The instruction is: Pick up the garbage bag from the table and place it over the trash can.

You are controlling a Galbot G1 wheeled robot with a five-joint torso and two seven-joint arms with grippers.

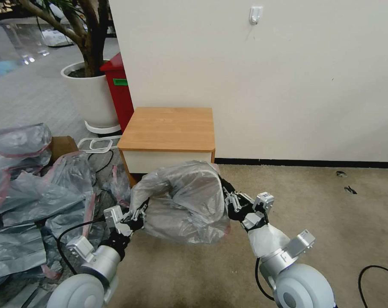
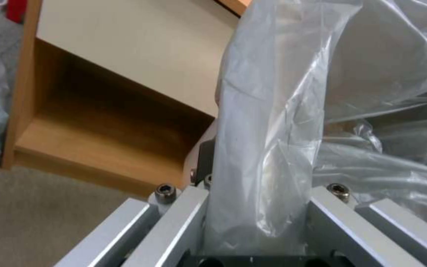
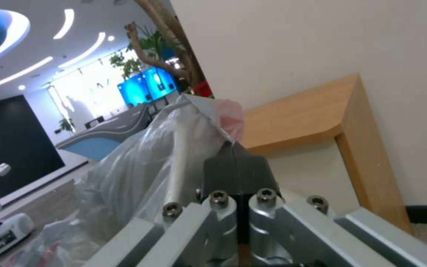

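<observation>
1. Both claws sit closest to the head camera, low in front of the table (image 1: 166, 128). The left claw (image 1: 137, 214) is clamped on one edge of the garbage bag (image 1: 185, 201); its wrist camera shows grey film bunched between its fingers (image 2: 174, 222).
2. On the other side, the right claw (image 1: 230, 201) pinches the bag's pink-banded rim, its dark pads (image 3: 235, 170) pressed together on the plastic.
3. Held between the two claws, the bag is draped over the trash can before the table's front edge, clear of the tabletop and puffed out rather than stretched flat.
4. Judged from this, the pick-up is done and the fitting over the trash can is in hand. I can make out a small cream bin through the film; it is under the bag.
5. Next, the move likely calls for pulling the bag's rim down over the bin's edge.
6. Around: a heap of similar bags (image 1: 31, 201) on the floor to the left, with a red bin (image 1: 119, 90) and a white planter (image 1: 89, 92) beyond it. A black cable (image 1: 74, 231) near the left arm could snag.
</observation>
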